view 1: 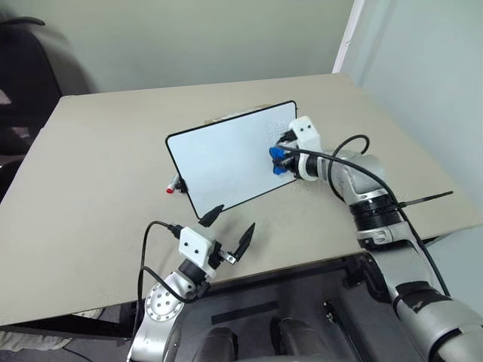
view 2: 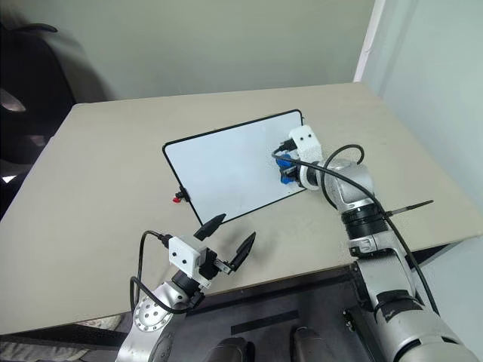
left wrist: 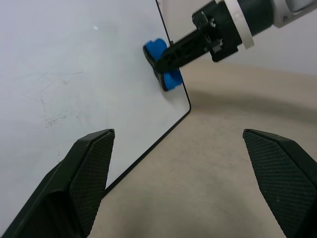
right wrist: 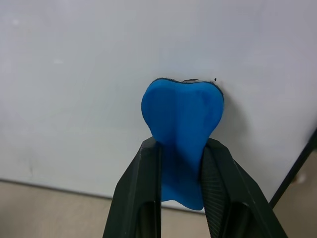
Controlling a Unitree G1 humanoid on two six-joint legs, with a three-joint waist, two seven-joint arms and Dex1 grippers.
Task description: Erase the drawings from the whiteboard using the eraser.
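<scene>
1. While the right gripper (view 1: 281, 157) was clamped on the blue eraser (view 1: 277, 158), the head views showed the eraser against the whiteboard (view 1: 226, 154) near its right edge. I could make out no red drawing; if one lay beside the eraser rather than under it, the stroke could pass it by.
2. As seen in the left wrist view, the left gripper (left wrist: 183, 163) had its fingers spread wide with nothing between them, just short of the board's near corner. Nothing steadied the board, so a hard push could have slid it across the table (view 1: 98, 188).
3. Seen from the right wrist, the fingers (right wrist: 218, 183) pinched the eraser's narrow waist, its broad end touching the board. Sideways drag might have twisted it out of that slim grip.
4. Beyond the board's left edge lay a red-capped marker (view 1: 174, 185), well apart from the eraser; a shifted board could have nudged it.
</scene>
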